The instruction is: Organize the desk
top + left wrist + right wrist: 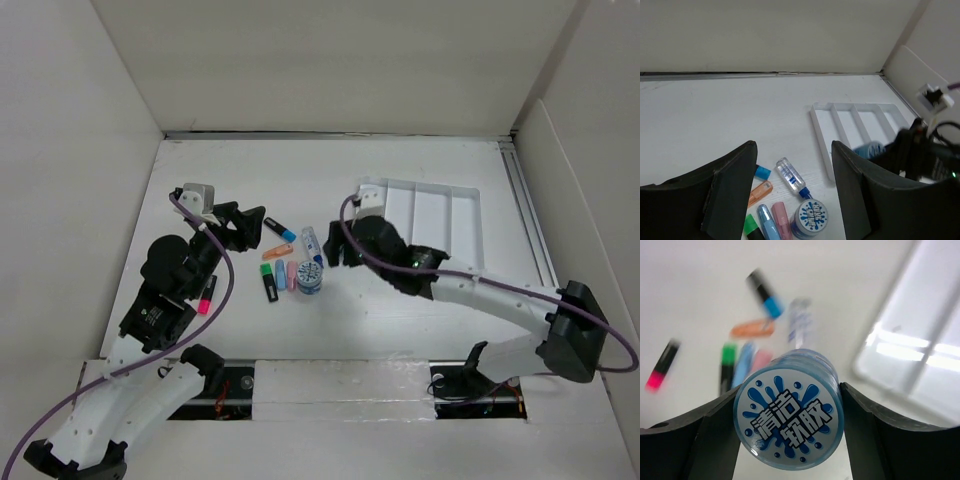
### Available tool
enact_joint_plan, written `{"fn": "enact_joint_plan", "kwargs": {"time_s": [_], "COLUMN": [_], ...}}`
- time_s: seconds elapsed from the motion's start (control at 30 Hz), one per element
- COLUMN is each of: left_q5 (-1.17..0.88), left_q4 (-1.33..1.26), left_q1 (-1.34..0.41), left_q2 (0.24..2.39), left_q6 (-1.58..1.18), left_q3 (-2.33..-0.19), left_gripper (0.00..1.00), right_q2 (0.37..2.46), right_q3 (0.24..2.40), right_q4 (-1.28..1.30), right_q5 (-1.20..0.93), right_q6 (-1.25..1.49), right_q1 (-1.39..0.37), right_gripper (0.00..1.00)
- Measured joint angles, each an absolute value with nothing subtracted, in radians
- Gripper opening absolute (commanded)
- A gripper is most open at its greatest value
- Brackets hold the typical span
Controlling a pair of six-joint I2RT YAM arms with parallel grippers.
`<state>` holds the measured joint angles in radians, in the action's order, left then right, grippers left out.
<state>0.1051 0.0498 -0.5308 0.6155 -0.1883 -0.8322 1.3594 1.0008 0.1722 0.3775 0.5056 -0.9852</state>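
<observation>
The desk [240, 170] is a white tabletop with several loose items at its middle. My right gripper [335, 247] is shut on a round blue jar with a splash label [788, 416], held just left of the white compartmented tray [432, 213]. The held jar also shows in the left wrist view [869, 149]. A second, like jar [310, 282] stands on the desk. My left gripper [248, 225] is open and empty, hovering left of the items. Between its fingers I see a clear bottle with a blue cap [790, 176] and the standing jar [808, 218].
Markers lie in a cluster: black-and-blue [280, 228], orange [277, 250], green [267, 281], light blue [280, 273], pink [292, 274]. A pink-and-black marker [207, 295] lies under my left arm. A metal rail [528, 215] runs along the right edge. White walls enclose the desk.
</observation>
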Motion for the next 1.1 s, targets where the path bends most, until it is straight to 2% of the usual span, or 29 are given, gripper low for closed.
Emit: {"fn": "enact_joint_plan", "kwargs": {"time_s": [0.17,0.2,0.3,0.47,0.67,0.7,0.83,0.87,1.03,1.1], "left_q5": [0.105,0.105,0.105,0.106,0.105,0.105,0.105,0.105,0.105,0.105], "left_q4": [0.050,0.050,0.049,0.050,0.049,0.050,0.049,0.049,0.050,0.050], "left_q1": [-0.531,-0.531,-0.531,-0.531,-0.531,-0.531,-0.531,-0.531,-0.531,-0.531], "left_q2": [0.611,0.609,0.603,0.597,0.591,0.591,0.592,0.593,0.595,0.595], "left_q6": [-0.189,-0.189,-0.189,-0.189,-0.189,-0.189,-0.189,-0.189,-0.189,-0.189], "left_q3": [-0.832,-0.832,-0.832,-0.831,-0.831,-0.831,-0.831,-0.831,-0.831,-0.831], "left_gripper": [0.57,0.57,0.57,0.57,0.57,0.57,0.57,0.57,0.57,0.57], "right_q2": [1.438,1.447,1.574,1.794,1.925,1.934,1.944,1.943,1.922,1.878], "right_q3": [1.039,1.042,1.117,1.309,1.394,1.395,1.395,1.395,1.393,1.372], "right_q4": [0.121,0.120,0.120,0.117,0.136,0.137,0.167,0.165,0.163,0.154], "right_q5": [0.458,0.461,0.448,0.428,0.410,0.410,0.401,0.400,0.396,0.396], "right_q6": [0.503,0.501,0.501,0.502,0.506,0.506,0.517,0.522,0.520,0.516], "right_q1": [-0.693,-0.678,-0.517,-0.385,-0.327,-0.325,-0.322,-0.322,-0.327,-0.340], "right_gripper": [0.49,0.49,0.49,0.50,0.52,0.53,0.95,1.00,1.00,0.90]}}
